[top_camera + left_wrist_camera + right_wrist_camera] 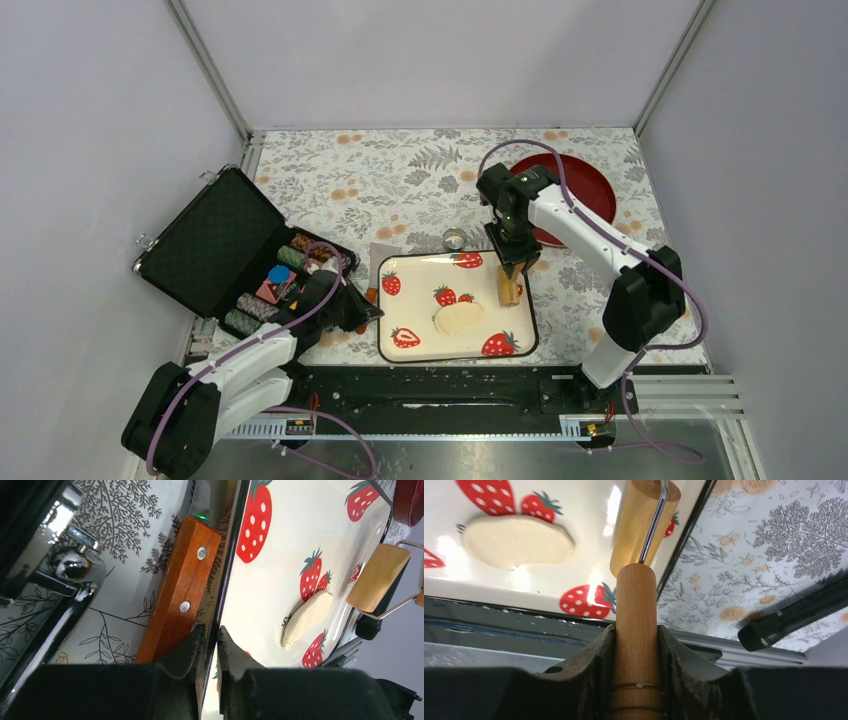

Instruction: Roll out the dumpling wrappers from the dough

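Note:
The dough (458, 318) is a flattened pale oval lying on the strawberry tray (410, 350). It also shows in the wrist views as the dough (307, 619) and the dough (516, 542). My right gripper (513, 268) is shut on the handle of the wooden roller (511, 290). Its drum (639, 525) is over the tray's right side, to the right of the dough and apart from it. My left gripper (211, 630) is shut on the tray's left rim (235, 540). The dumpling wrappers are out of view.
A wooden-handled blade (182, 587) lies just left of the tray. A small metal ring cutter (455, 240) stands behind the tray. A red plate (590, 185) is at the back right. An open black case (215, 245) with chips is on the left.

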